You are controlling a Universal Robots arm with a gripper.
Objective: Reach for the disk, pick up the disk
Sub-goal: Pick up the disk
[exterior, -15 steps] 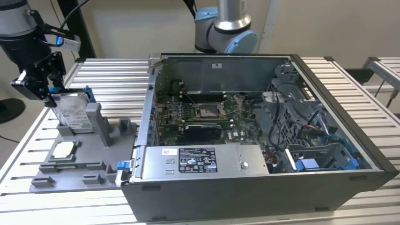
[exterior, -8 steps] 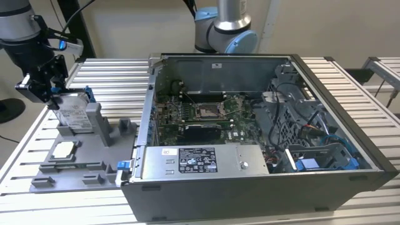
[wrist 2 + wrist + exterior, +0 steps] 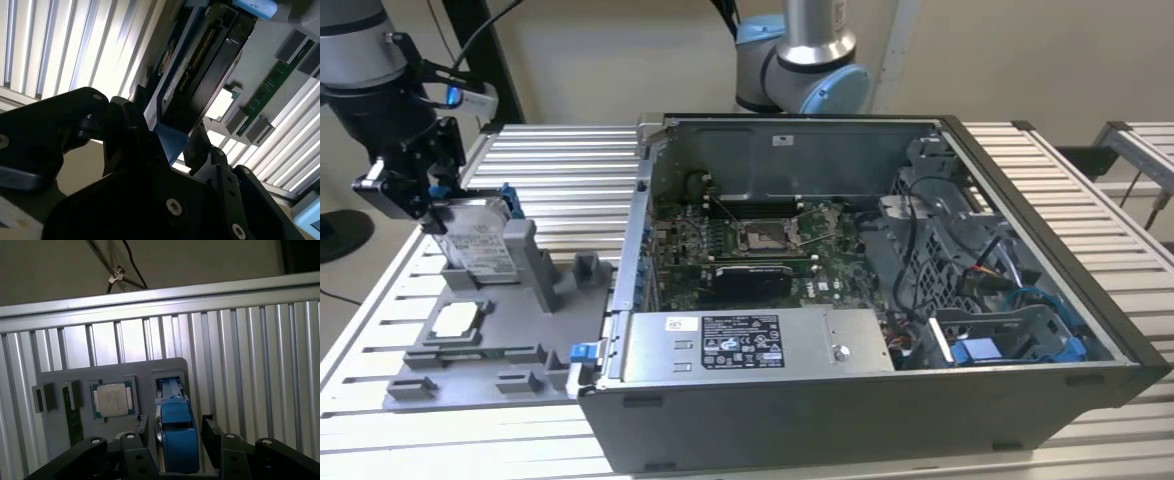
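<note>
The disk (image 3: pixel 480 245), a silver drive with a white label and a blue bracket, stands on edge in a slot of the grey holder plate (image 3: pixel 520 345) at the exterior view's left. My gripper (image 3: pixel 444 205) has come down over the disk's upper end. In the first wrist view the gripper (image 3: pixel 175 426) is open, and a black finger (image 3: pixel 143 427) stands on each side of the blue bracket of the disk (image 3: pixel 176 410) with a thin gap. In the second wrist view the gripper (image 3: pixel 167 132) straddles the disk (image 3: pixel 200 70) the same way.
A square processor chip (image 3: pixel 112 399) and a green memory stick (image 3: pixel 74 420) lie in the holder plate beside the disk. An open computer case (image 3: pixel 854 300) stands at the exterior view's right. A second arm's base (image 3: pixel 801 60) rises behind it. The table is ribbed aluminium.
</note>
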